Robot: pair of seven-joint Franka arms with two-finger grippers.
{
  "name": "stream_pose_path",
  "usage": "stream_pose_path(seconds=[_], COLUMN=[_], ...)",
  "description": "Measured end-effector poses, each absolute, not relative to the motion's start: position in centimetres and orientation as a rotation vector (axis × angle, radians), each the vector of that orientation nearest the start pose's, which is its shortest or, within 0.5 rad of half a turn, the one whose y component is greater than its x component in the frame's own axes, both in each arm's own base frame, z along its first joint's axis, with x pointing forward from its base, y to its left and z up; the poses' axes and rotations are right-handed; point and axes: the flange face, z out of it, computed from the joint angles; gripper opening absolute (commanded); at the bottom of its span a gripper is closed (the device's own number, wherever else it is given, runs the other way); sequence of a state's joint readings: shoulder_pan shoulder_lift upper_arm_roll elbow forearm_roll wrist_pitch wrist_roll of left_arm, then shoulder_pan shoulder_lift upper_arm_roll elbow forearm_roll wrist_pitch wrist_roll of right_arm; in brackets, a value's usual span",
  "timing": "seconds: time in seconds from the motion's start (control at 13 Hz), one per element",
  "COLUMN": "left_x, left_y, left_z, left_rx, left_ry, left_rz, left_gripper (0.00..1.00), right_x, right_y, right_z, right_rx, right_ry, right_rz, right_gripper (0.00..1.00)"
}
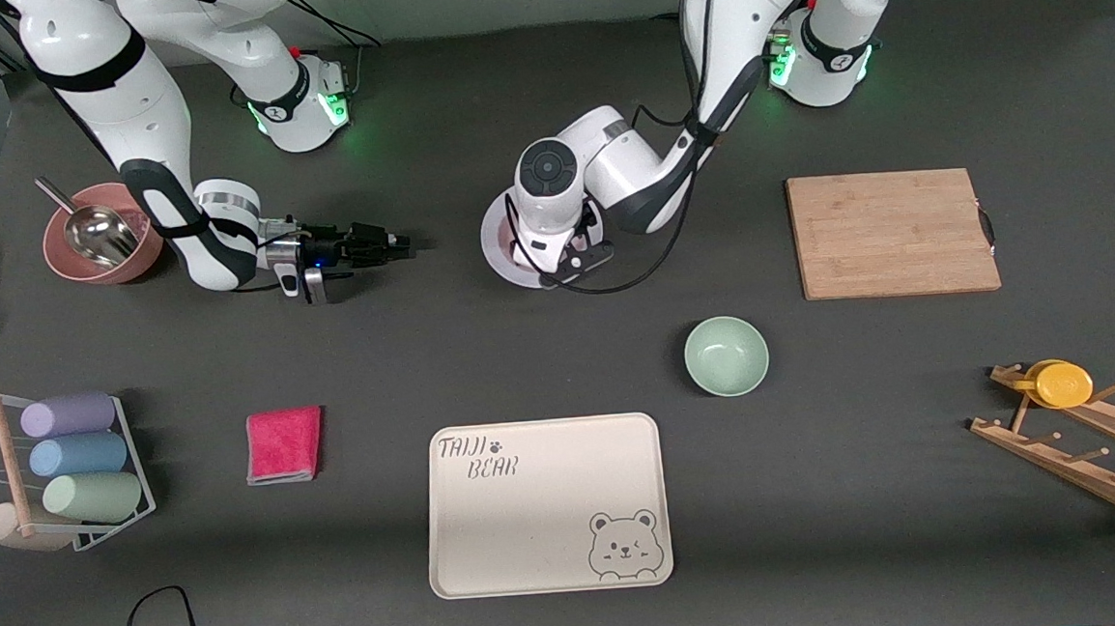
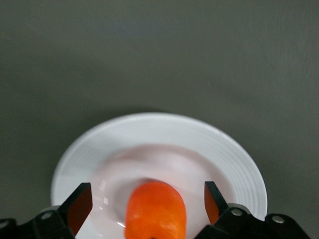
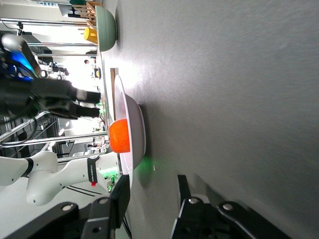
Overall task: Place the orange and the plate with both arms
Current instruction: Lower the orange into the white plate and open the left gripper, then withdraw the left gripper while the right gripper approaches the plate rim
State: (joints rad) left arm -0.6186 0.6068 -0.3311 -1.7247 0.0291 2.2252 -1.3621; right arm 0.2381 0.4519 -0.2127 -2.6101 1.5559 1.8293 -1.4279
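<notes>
The orange (image 2: 155, 209) lies on the white plate (image 2: 164, 134). My left gripper (image 2: 147, 199) is open above the orange. In the front view the left hand (image 1: 564, 259) covers most of the plate (image 1: 497, 249), and the orange is hidden there. My right gripper (image 1: 400, 245) is open and empty, low over the table, beside the plate toward the right arm's end and apart from it. The right wrist view shows its fingers (image 3: 119, 199), the plate (image 3: 132, 124) edge-on and the orange (image 3: 119, 135) on it.
A beige bear tray (image 1: 547, 504) and a green bowl (image 1: 726, 355) lie nearer the front camera. A cutting board (image 1: 891, 233) lies toward the left arm's end, as does a wooden rack with a yellow cup (image 1: 1060, 383). A pink cloth (image 1: 284, 445), cup rack (image 1: 73, 468) and pink bowl (image 1: 98, 246) lie toward the right arm's end.
</notes>
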Motion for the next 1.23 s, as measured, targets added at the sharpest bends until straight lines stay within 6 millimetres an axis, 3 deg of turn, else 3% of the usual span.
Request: stream_pose_path(seconds=[0.15, 0.31, 0.54, 0.69, 0.85, 1.0, 1.23], left_x=[43.4, 47.5, 53.7, 56.5, 58.0, 58.7, 58.4], left_y=[-49.4, -44.0, -33.6, -26.6, -19.7, -14.2, -5.7], left_z=[28.3, 33.4, 40.3, 43.5, 46.0, 48.0, 50.5], left_rx=[-3.024, -3.014, -3.039, -3.059, -3.067, -3.074, -3.071], left_ry=[-0.681, -0.664, -0.656, -0.621, -0.546, -0.466, -0.341], left_rz=[0.255, 0.236, 0.180, 0.148, 0.152, 0.140, 0.169], left_gripper=[1.00, 1.00, 1.00, 1.00, 1.00, 1.00, 1.00], right_x=[33.0, 33.1, 33.4, 33.4, 33.4, 33.3, 33.5], right_y=[8.2, 8.3, 9.4, 11.3, 13.5, 15.0, 17.2], right_z=[8.8, 8.8, 8.6, 8.5, 8.5, 8.4, 8.4], right_rx=[-1.922, -1.922, -1.917, -1.911, -1.904, -1.899, -1.888], right_ry=[0.003, 0.005, 0.022, 0.031, 0.029, 0.031, 0.040], right_rz=[0.068, 0.068, 0.049, 0.036, 0.027, 0.019, -0.006], right_gripper=[0.46, 0.46, 0.46, 0.46, 0.46, 0.46, 0.46])
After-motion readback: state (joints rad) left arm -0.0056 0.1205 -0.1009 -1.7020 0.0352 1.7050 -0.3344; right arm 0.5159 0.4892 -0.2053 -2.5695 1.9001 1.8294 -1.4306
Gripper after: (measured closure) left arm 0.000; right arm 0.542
